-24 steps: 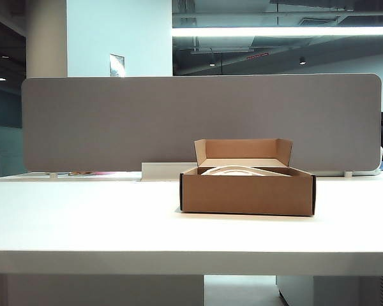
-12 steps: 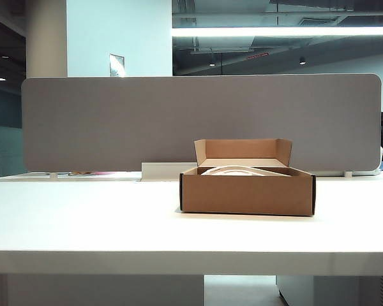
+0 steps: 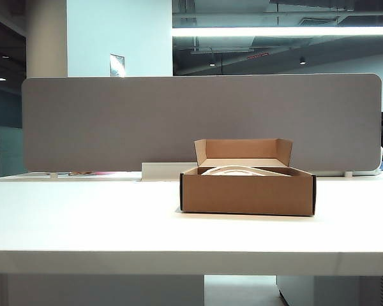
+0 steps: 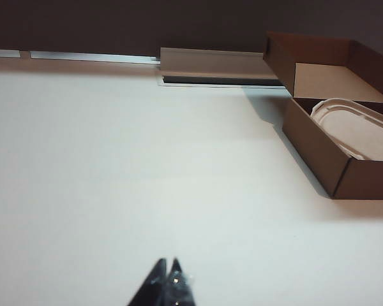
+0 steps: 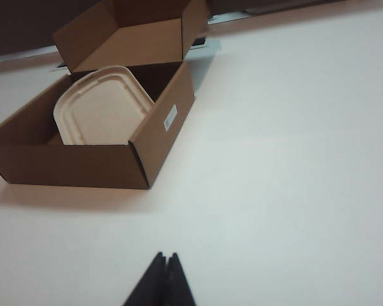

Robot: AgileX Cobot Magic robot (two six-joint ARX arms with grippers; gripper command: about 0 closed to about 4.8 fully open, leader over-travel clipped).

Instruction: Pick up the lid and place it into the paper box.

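The brown paper box (image 3: 247,194) stands on the white table right of centre, its flap upright at the back. The beige lid (image 3: 242,170) lies tilted inside it, one edge leaning on a box wall; it also shows in the left wrist view (image 4: 364,131) and the right wrist view (image 5: 99,108). My left gripper (image 4: 168,262) is shut and empty, far back from the box (image 4: 319,150) over bare table. My right gripper (image 5: 166,256) is shut and empty too, well short of the box (image 5: 83,167). Neither gripper shows in the exterior view.
A grey partition panel (image 3: 198,121) runs along the table's far edge. A long white tray (image 3: 168,171) sits behind the box, also seen from the left wrist (image 4: 217,64). The table's front edge (image 3: 191,261) is close to the camera.
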